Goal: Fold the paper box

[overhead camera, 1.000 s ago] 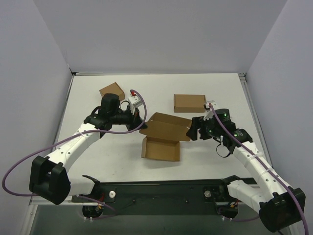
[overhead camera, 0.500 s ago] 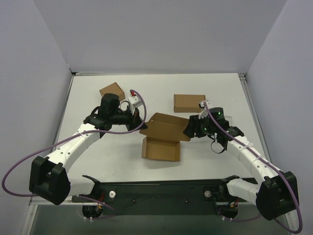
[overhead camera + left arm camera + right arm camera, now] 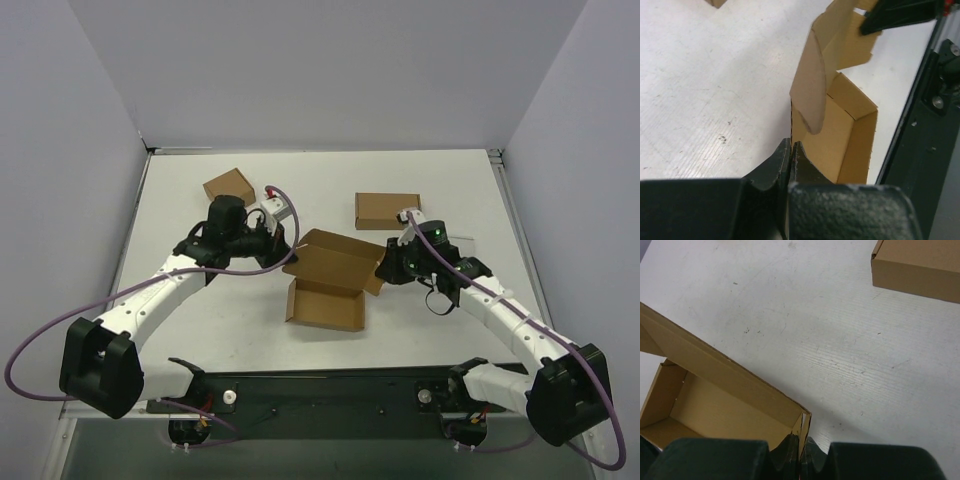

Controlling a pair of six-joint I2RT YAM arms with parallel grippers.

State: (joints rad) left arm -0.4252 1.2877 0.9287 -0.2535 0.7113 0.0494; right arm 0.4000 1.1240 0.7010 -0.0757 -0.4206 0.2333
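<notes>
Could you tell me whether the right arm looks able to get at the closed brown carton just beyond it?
Probably, once freed: the right end effector is shut on a corner of the paper box, but the carton lies close beyond, with bare table between.

The left gripper (image 3: 791, 150) had its jaws pinched together on the left edge of the lid of the open paper box (image 3: 840, 130), whose rounded side flap (image 3: 810, 95) stood raised above the white table (image 3: 715, 75), beside a black rail (image 3: 925, 125).
</notes>
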